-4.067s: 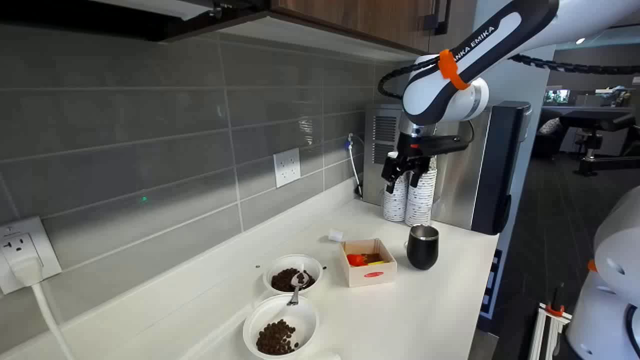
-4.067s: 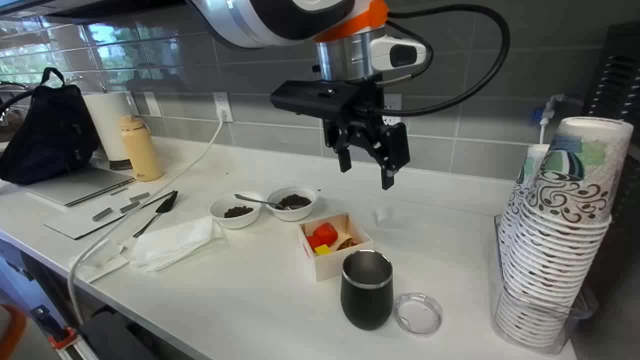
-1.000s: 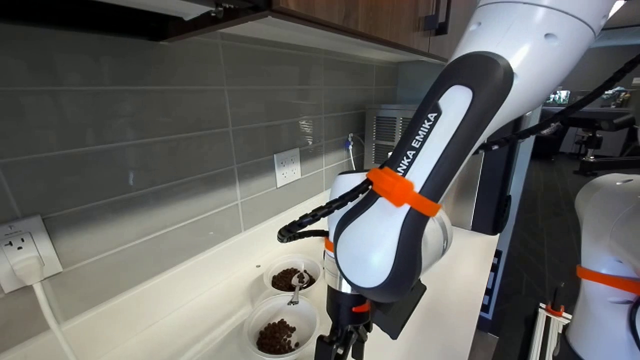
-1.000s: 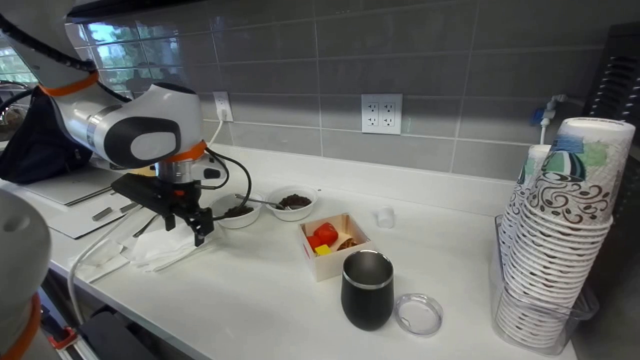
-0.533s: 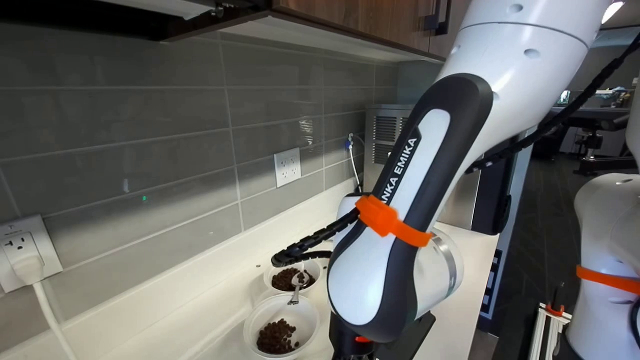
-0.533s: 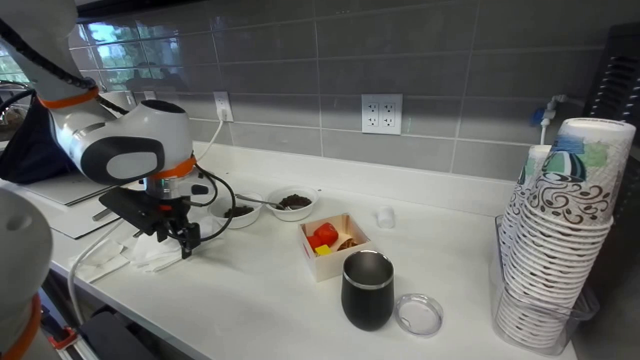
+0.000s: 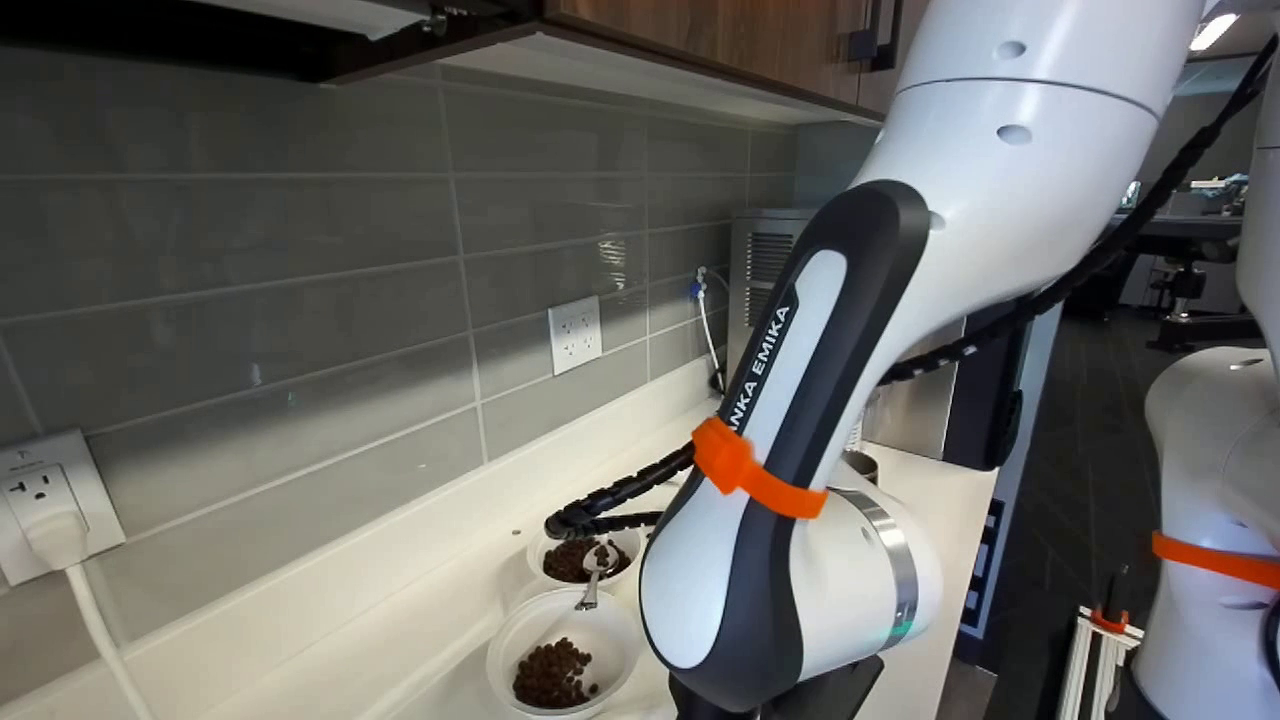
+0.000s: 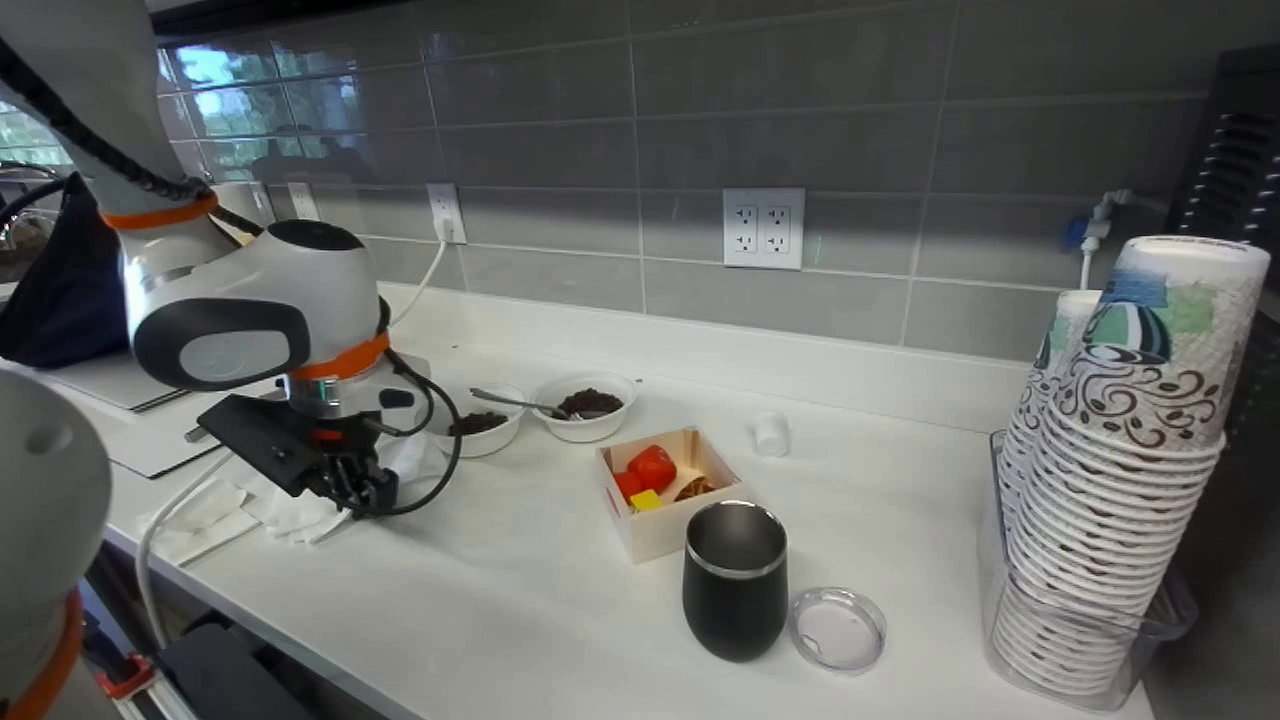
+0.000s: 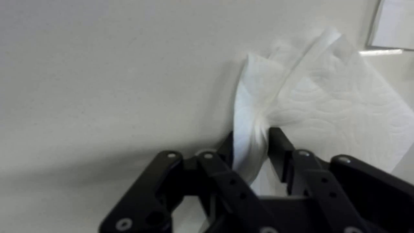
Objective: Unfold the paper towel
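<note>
Pinching towel (image 9: 343,110) | gripper (image 9: 251,142) clamped on its bunched edge | likely light, limp, tearable (my guess) | best hold probably top layer's corner

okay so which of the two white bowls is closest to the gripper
The nearer bowl, under the spoon handle; the other bowl holds the spoon scoop and sits farther from the gripper.

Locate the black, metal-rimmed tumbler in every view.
In an exterior view: right of centre, black tumbler mostly hidden behind the white robot arm.
In an exterior view: below centre, slightly right, black tumbler unobstructed.
Wrist view: not in it.
Shared landmark, all three: white counter.
</note>
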Controlling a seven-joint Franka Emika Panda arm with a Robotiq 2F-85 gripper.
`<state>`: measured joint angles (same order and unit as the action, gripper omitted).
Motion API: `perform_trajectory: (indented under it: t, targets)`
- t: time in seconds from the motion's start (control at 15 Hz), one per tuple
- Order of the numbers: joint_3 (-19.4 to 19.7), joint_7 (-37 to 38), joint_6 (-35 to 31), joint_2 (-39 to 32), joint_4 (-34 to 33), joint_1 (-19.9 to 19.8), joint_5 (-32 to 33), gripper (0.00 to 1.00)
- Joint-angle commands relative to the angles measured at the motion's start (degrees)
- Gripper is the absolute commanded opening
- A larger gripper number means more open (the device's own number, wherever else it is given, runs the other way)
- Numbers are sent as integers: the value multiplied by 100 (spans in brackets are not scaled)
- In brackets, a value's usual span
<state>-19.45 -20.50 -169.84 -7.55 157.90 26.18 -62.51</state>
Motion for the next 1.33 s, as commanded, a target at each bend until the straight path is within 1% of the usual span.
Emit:
perform_trajectory:
  t: [0.0, 0.07, 0.13, 0.2, 0.27, 0.33, 0.4, 0.47, 0.67, 0.87, 1.0, 1.27]
  targets:
    - [-39, -495, -355, -100, -10, 159, -612, 10]
    - [-30, -565, -425, -95, -17, 200, -697, 5]
    - [-14, -623, -498, -113, -27, 253, -761, 5]
    - [12, -658, -595, -144, -25, 308, -785, 9]
    - [26, -710, -668, -159, -24, 343, -832, 18]
    - [42, -764, -725, -188, -20, 375, -866, 35]
    - [58, -805, -776, -208, -15, 405, -900, 37]
    - [70, -842, -789, -221, -15, 428, -926, 44]
    - [107, -892, -847, -271, -27, 538, -956, 64]
    - [202, -932, -970, -287, -27, 703, -943, 88]
    - [256, -1004, -1061, -236, -27, 821, -998, 100]
    - [344, -1242, -1268, -149, -25, 1049, -1190, 100]
